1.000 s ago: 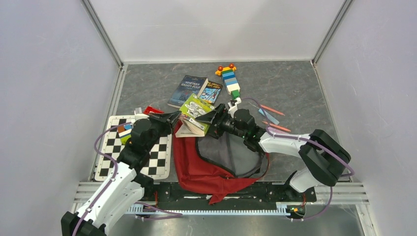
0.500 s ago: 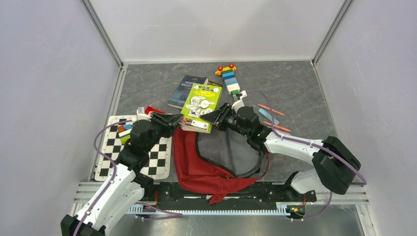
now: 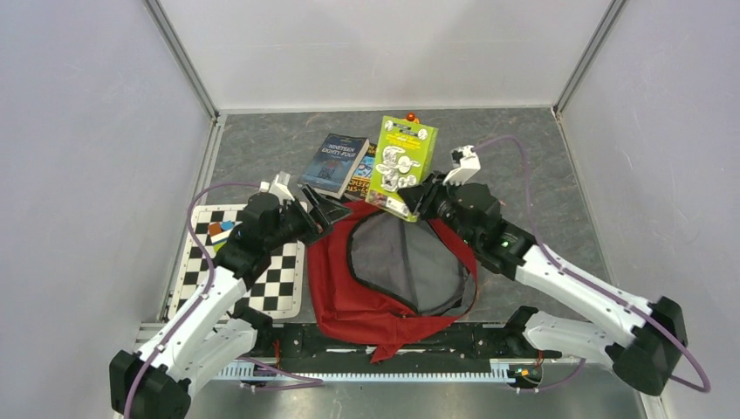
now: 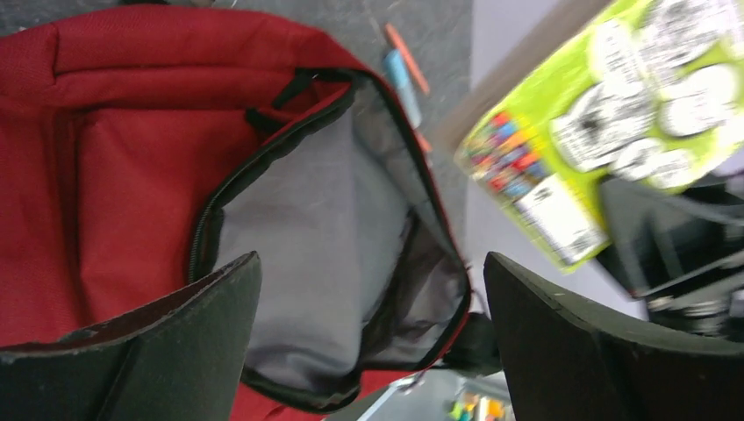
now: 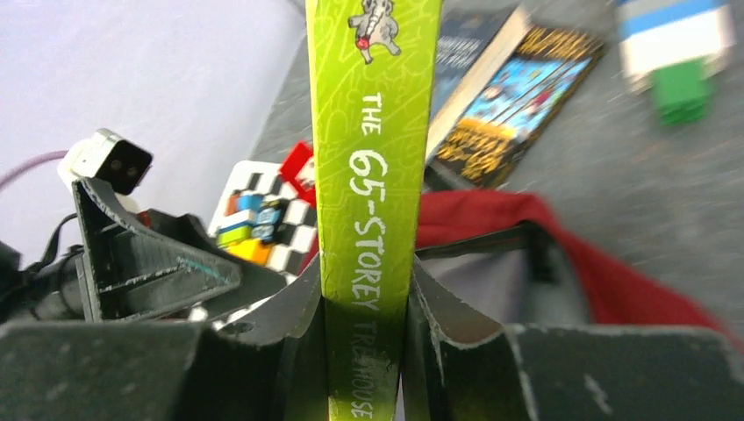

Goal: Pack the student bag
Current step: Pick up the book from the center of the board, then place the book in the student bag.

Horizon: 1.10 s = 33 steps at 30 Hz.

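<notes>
The student bag [image 3: 345, 292] lies in front of the arms, a dark-red backpack with its mouth wide open and its grey lining [image 3: 406, 262] showing. My right gripper [image 3: 412, 202] is shut on the lower end of a lime-green book [image 3: 400, 161], which it holds upright above the bag's far rim. In the right wrist view the book's spine [image 5: 373, 149] is clamped between the fingers. My left gripper [image 3: 318, 212] stands open at the bag's upper-left edge with nothing in it. The left wrist view looks into the bag's [image 4: 114, 175] lining and shows the green book [image 4: 605, 114] at the upper right.
Two more books [image 3: 336, 161] lie flat behind the bag on the grey mat. A chessboard [image 3: 205, 271] with small coloured blocks [image 3: 220, 231] lies to the left. A block tower [image 5: 676, 44] stands behind the green book. Pens [image 4: 399, 70] lie past the bag's right side.
The right gripper closed on the green book and raised it up and back, standing it upright. The left gripper opened, came off the book and moved slightly right.
</notes>
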### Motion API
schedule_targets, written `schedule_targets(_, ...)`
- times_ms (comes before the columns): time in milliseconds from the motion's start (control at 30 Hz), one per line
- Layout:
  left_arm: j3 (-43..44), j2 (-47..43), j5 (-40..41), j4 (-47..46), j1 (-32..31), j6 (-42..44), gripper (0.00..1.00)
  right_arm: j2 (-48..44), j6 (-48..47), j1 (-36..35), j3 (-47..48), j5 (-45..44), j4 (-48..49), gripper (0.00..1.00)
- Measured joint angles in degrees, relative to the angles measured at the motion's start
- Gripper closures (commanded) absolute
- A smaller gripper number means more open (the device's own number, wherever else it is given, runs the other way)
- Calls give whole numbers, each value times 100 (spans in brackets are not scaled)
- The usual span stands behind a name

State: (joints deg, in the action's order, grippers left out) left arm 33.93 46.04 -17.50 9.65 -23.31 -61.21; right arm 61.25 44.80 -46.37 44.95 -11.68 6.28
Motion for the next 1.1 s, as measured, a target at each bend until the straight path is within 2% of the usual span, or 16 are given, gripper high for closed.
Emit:
schedule_targets(267, 398, 623, -37, 833, -317, 1167, 2, -710, -1917, 664, 826, -713, -2210, 100)
schedule_targets(400, 511, 870, 511, 1091, -1196, 1327, 2, -737, -2424, 734, 1128, -999, -3213, 100)
schedule_targets(500, 807, 1362, 1200, 1283, -2120, 1331, 2, -839, -2623, 726, 1158, -1058, -3646, 100)
schedule_targets(667, 1851, 2529, 2479, 1725, -3491, 1331, 0, -1134, -2715, 726, 1158, -1161, -4057, 100)
schedule_targets(767, 2586, 3233, 3036, 1904, -3976, 1335, 0, -1327, -2712, 726, 1156, -1202, -4116, 100)
schedule_targets(867, 3067, 3821, 3475, 1971, -4223, 1353, 0, -1510, -2708, 726, 1132, -1222, -4109, 100)
schedule_targets(1100, 3480, 4747, 4242, 2518, -4360, 1416, 0, -1880, -2704, 726, 916, -1239, -4068, 100)
